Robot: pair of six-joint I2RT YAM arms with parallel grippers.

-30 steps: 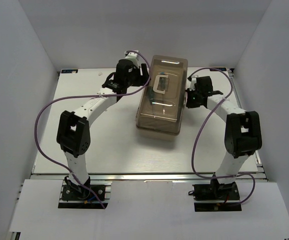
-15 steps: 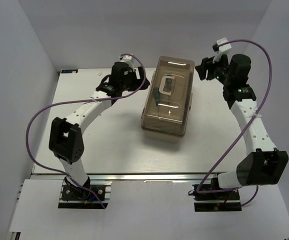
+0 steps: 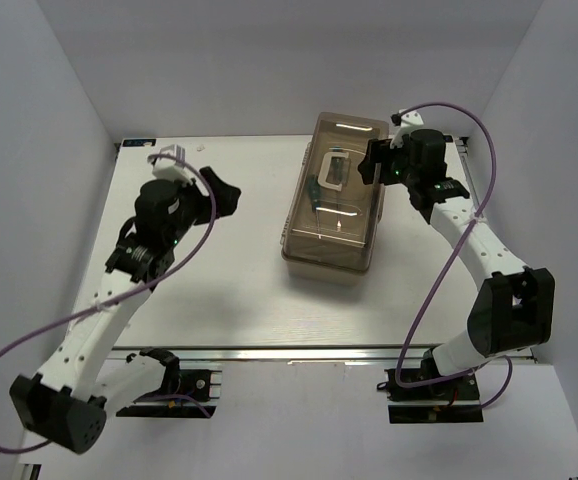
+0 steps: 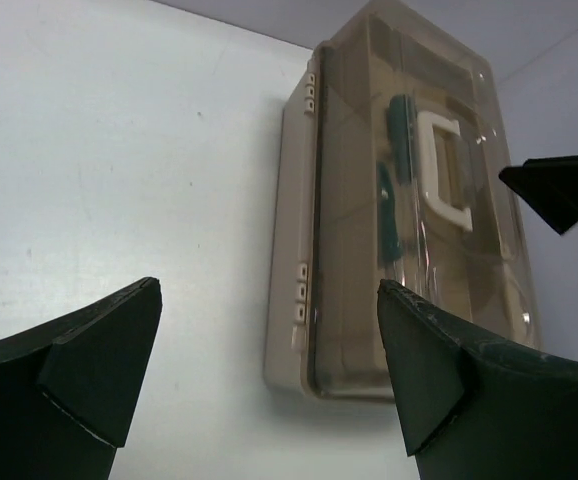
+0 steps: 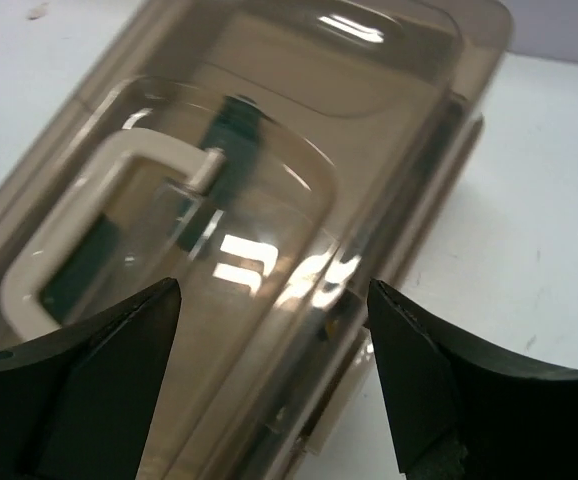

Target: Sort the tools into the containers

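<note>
The beige toolbox (image 3: 331, 230) stands shut in the middle of the table, its brownish see-through lid (image 5: 299, 110) down and its white handle (image 3: 331, 170) on top. Green screwdriver handles (image 4: 401, 125) show through the lid, also in the right wrist view (image 5: 235, 125). My left gripper (image 3: 221, 195) hangs open left of the box and well apart from it; in its own view (image 4: 269, 290) nothing is between the fingers. Just above the box's far right edge my right gripper (image 3: 369, 165) is open too, holding nothing (image 5: 274, 288). The box's inner trays are hidden.
White walls close in the table (image 3: 219, 290) on the left, back and right. Purple cables (image 3: 439, 270) loop off both arms. The right gripper's dark fingers (image 4: 559, 190) show at the right edge of the left wrist view.
The left arm has pulled back from the box toward the left and near side. The right arm swung away to the far right, then came back to the box's far right edge. Both grippers opened.
</note>
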